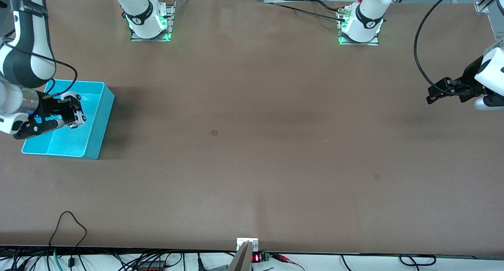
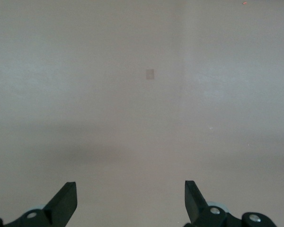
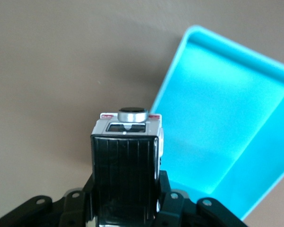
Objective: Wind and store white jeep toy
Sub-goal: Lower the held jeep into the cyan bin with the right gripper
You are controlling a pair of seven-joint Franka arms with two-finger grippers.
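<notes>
At the right arm's end of the table, the right gripper [image 1: 73,112] hangs over the open cyan plastic bin [image 1: 96,123], clenched on the small boxy white jeep toy with black roof panel [image 1: 75,110]. Wrist view puts the toy near the bin's rim, so likely the storing step: centre it over the bin floor, lower, then let go so it doesn't bounce out. Over the brown tabletop [image 1: 252,145] at its own end, the left gripper [image 1: 438,91] waits, jaws spread, empty.
</notes>
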